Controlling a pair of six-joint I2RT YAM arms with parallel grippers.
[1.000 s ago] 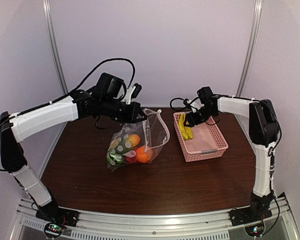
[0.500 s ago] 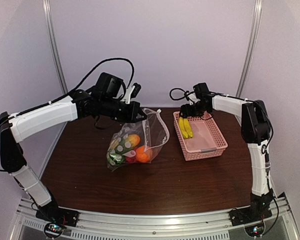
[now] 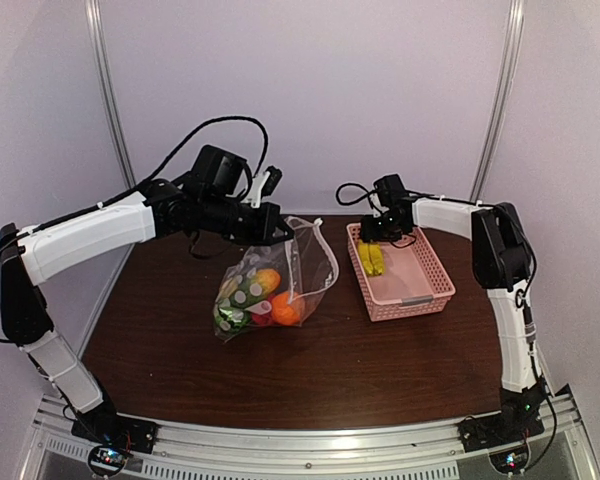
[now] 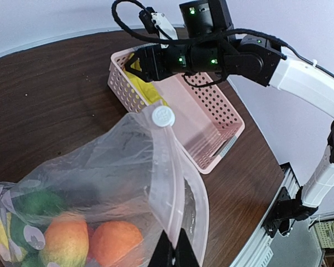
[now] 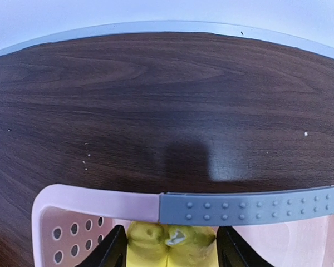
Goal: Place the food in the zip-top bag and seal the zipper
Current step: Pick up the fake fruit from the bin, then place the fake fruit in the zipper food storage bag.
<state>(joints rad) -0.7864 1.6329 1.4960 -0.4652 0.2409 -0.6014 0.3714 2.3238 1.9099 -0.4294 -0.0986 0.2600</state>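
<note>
Table, pink basket: banana bunch btwn right jaws.

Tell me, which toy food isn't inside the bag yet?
The yellow banana bunch. It lies in the pink basket, while the orange and the other toy foods are already inside the clear zip-top bag.
</note>
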